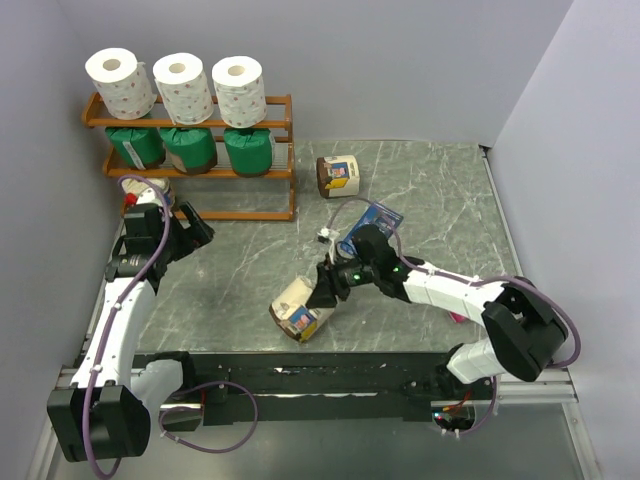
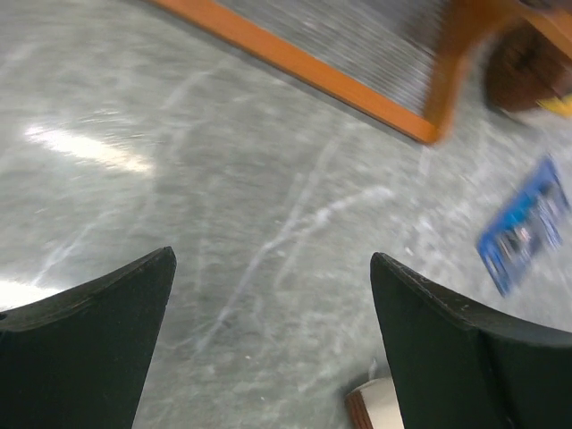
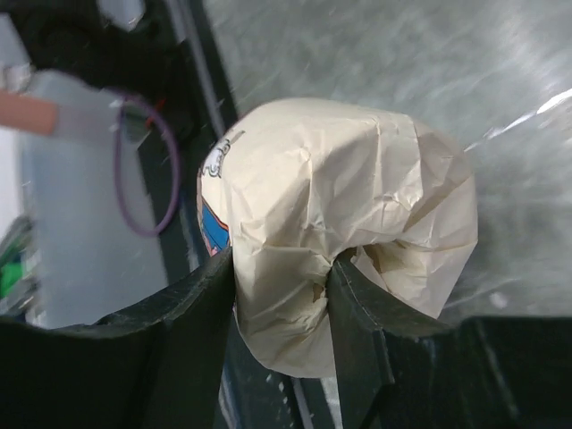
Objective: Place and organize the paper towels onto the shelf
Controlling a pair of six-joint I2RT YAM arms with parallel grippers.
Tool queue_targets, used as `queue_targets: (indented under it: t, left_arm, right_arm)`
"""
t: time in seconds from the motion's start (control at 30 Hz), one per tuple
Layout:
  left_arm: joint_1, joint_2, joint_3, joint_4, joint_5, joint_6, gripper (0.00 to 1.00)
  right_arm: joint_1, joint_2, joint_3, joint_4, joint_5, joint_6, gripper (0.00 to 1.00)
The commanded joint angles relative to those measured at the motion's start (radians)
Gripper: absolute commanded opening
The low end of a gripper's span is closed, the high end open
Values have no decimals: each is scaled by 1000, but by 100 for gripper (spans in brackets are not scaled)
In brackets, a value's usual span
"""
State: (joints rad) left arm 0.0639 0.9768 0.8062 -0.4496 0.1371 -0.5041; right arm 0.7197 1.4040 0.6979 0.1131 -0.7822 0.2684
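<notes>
Pinching the cream-and-brown roll (image 3: pixel 357 206) between its two black fingers (image 3: pixel 179 313), the right gripper (image 3: pixel 281 286) dents the paper wrapper inward. Only the right wrist view gives this detail, and it also shows a strip of blue label at the roll's left end. In the top view that roll (image 1: pixel 298 312) sits at the near edge of the table (image 1: pixel 440 190), with the right gripper (image 1: pixel 325 288) clamped on its far right side. The top view shows the shelf (image 1: pixel 292 160) at the far left, with three white rolls (image 1: pixel 183 88) on its top tier and three green rolls (image 1: pixel 188 148) on the middle tier. A second cream-and-brown roll (image 1: pixel 338 174) stands on the table just right of the shelf. The left gripper (image 1: pixel 197 232) hangs by the shelf's bottom tier. The left wrist view shows its fingers (image 2: pixel 89 349) spread wide with nothing between them, above bare table, with the shelf's rail (image 2: pixel 304 67) and a blue packet (image 2: pixel 527 223) blurred. In the top view the right arm covers part of that packet (image 1: pixel 380 218). The left arm hides much of the bottom tier's left end, so what sits there is only partly seen.
</notes>
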Motion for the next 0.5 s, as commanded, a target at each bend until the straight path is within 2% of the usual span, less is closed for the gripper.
queue_targets:
  t: [0.0, 0.13, 0.3, 0.37, 0.47]
  left_arm:
    - [-1, -35, 25, -29, -226, -114, 96]
    - [-3, -27, 39, -46, -234, -131, 96]
    - [-1, -24, 41, -48, -231, -134, 96]
    - [-3, -27, 36, -38, -185, -113, 97]
    - [-3, -36, 25, -17, -117, -82, 98]
  right_arm:
    - [99, 25, 245, -113, 351, -73, 47]
    - [207, 144, 458, -282, 638, -144, 47]
    - [280, 321, 673, -368, 762, -135, 47]
    - [305, 383, 722, -421, 833, -120, 49]
    - [326, 423, 805, -471, 859, -94, 50]
